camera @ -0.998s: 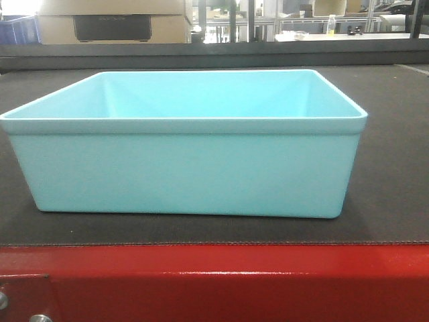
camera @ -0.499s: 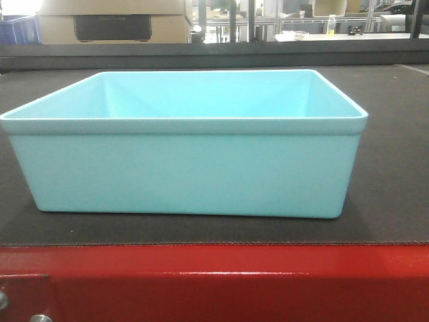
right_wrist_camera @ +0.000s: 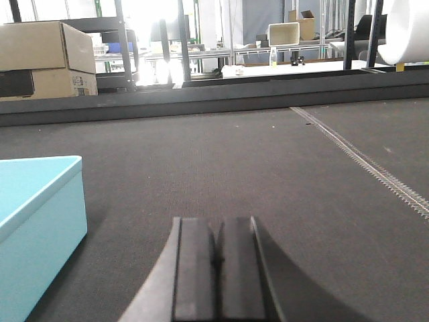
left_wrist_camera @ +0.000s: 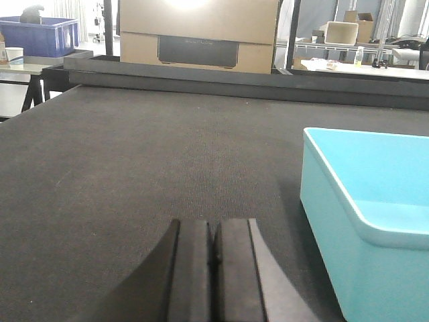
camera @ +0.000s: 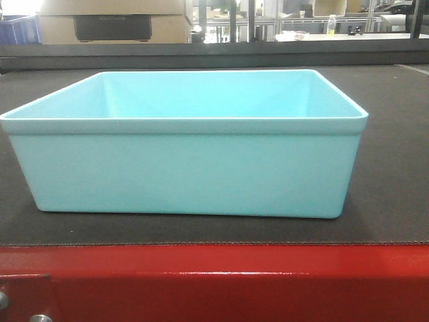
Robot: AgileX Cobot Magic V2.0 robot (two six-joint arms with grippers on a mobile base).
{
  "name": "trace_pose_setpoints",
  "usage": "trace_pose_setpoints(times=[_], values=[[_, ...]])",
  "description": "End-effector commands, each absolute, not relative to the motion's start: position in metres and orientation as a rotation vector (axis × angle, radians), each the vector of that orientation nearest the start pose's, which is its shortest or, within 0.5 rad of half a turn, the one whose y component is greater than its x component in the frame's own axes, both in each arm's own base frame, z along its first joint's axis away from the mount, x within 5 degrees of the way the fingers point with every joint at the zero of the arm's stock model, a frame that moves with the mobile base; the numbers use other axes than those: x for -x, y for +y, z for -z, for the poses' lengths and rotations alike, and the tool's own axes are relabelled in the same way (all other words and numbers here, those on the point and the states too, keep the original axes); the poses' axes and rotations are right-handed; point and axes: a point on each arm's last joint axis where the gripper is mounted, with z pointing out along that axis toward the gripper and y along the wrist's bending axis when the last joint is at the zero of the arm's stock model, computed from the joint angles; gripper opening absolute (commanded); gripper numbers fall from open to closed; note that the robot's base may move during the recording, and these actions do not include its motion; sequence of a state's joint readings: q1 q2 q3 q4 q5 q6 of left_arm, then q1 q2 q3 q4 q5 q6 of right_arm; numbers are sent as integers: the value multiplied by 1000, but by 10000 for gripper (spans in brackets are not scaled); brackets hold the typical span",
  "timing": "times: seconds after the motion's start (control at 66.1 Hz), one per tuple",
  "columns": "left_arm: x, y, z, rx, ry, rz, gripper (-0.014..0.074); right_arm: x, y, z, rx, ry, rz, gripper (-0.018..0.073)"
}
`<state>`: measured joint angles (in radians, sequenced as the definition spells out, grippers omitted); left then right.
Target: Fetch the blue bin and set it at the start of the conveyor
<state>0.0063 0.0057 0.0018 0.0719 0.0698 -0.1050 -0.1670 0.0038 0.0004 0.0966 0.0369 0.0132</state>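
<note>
Front view: the blue bin (camera: 188, 151) sits upright and empty on the dark conveyor belt (camera: 395, 168), just behind its red frame (camera: 214, 282). The placing looks done. In the wrist views, the left gripper (left_wrist_camera: 213, 268) and right gripper (right_wrist_camera: 216, 275) rest low over the belt on either side of the bin, jaws pressed together, holding nothing.
</note>
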Motion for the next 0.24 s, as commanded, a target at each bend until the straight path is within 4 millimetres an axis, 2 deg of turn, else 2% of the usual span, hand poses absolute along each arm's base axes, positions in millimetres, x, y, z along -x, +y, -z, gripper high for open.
trace_pose_setpoints(times=[0.0,0.227], values=[[-56,1,-209,37,1533,20,-111,-55,-9,-213,-207,1477,49,-162],[-56,1,-209,37,1533,20,-111,-55,-9,-213,-207,1477,49,-162]])
